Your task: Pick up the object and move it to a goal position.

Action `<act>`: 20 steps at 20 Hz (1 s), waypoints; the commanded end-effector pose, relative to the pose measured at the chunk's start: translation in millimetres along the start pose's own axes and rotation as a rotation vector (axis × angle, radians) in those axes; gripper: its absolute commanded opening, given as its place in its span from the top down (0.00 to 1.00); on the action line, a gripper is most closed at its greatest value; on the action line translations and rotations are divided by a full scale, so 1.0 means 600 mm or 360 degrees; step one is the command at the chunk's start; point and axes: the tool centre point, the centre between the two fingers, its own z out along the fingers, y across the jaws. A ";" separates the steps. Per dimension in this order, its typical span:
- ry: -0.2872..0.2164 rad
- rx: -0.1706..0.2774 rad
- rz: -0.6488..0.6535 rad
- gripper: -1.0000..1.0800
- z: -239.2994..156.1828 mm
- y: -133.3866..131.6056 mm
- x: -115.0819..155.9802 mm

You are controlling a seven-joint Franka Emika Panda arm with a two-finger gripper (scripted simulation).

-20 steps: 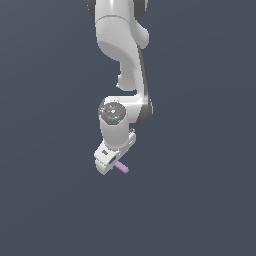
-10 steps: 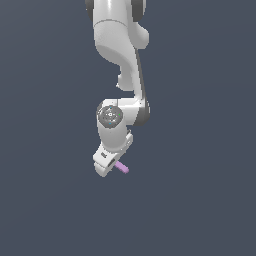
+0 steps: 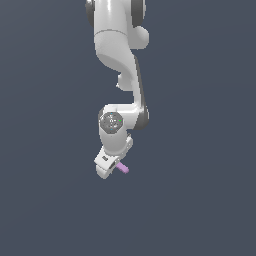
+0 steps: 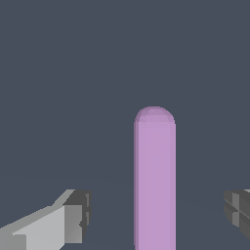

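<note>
— where's the object?
— between my fingers, gaps on both sides.
— and your gripper?
— wide open, holding nothing; the bar sticks out just beside it.

Distant exterior view facing arm, close wrist view, both showing bar

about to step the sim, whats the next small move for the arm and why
Probably keep lowering the open pincer toward the pink bar. In the wrist view the bar sits between the two fingertips with open gaps on both sides, so it is roughly centred but not yet gripped. The exterior view shows the bar poking out beside the pincer, so a lift now would likely leave it behind.
</note>
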 end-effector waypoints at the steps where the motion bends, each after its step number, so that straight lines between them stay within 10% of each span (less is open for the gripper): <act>1: -0.0001 0.0001 -0.0002 0.04 0.022 -0.001 -0.001; 8: -0.0001 0.0001 -0.0003 0.04 0.041 0.001 0.000; 9: -0.0001 0.0001 -0.0003 1.00 0.041 0.001 0.000; 20: -0.0001 0.0001 -0.0003 1.00 0.041 0.001 0.001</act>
